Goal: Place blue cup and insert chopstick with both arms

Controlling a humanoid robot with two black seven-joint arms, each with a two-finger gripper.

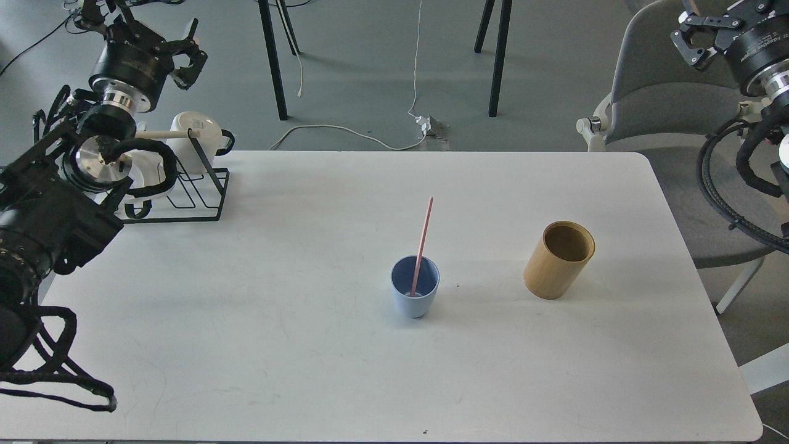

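Observation:
The blue cup (415,295) stands upright on the white table (246,320), a little right of centre. The pink chopstick (423,237) stands in it with its lower end inside and its top leaning slightly right. No gripper touches either one. My left gripper (145,31) is raised at the far left, above the mug rack, its fingers spread and empty. My right gripper (722,17) is high at the top right, past the table's right edge, open and empty, partly cut off by the frame.
A tan bamboo holder (558,260) stands upright to the right of the cup. A black wire rack (185,197) with white mugs (196,139) sits at the back left corner. A grey chair (659,92) stands behind the right edge.

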